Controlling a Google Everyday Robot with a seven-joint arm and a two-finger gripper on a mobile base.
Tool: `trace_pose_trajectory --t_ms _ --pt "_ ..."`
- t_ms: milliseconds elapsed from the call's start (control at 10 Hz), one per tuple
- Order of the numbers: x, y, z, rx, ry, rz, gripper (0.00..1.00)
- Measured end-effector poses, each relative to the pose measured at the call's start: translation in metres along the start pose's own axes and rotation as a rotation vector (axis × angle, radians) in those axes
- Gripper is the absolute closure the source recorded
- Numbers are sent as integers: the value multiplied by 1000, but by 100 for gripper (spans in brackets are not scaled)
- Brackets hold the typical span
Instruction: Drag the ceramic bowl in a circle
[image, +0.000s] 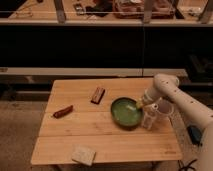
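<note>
The green ceramic bowl (125, 112) sits on the wooden table (100, 140), right of the middle. My gripper (140, 104) reaches down from the white arm (165, 87) at the right and is shut on the bowl's right rim. A clear plastic cup (149, 118) stands right beside the bowl, just in front of the gripper.
A brown bar (98, 95) lies behind and left of the bowl. A red-brown packet (63, 111) lies at the table's left. A tan square pad (83, 155) lies near the front edge. A dark shelf unit (100, 45) stands behind the table.
</note>
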Motion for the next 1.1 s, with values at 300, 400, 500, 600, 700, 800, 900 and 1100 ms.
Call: trace_pose_trajectory --t_ms 300,400,500,600,700,800,900,1100 --pt "48 48 -35 -99 137 111 90" --pt "60 53 -36 -110 158 130 90" --pt "66 51 -31 -107 164 131 90" --pt "75 39 -23 -87 167 125 90" --pt "87 17 -14 -48 170 99 90" --pt "93 -3 -6 -9 167 70 90" --pt "94 -23 1 31 156 34 90" --pt "86 -58 13 110 121 -29 90"
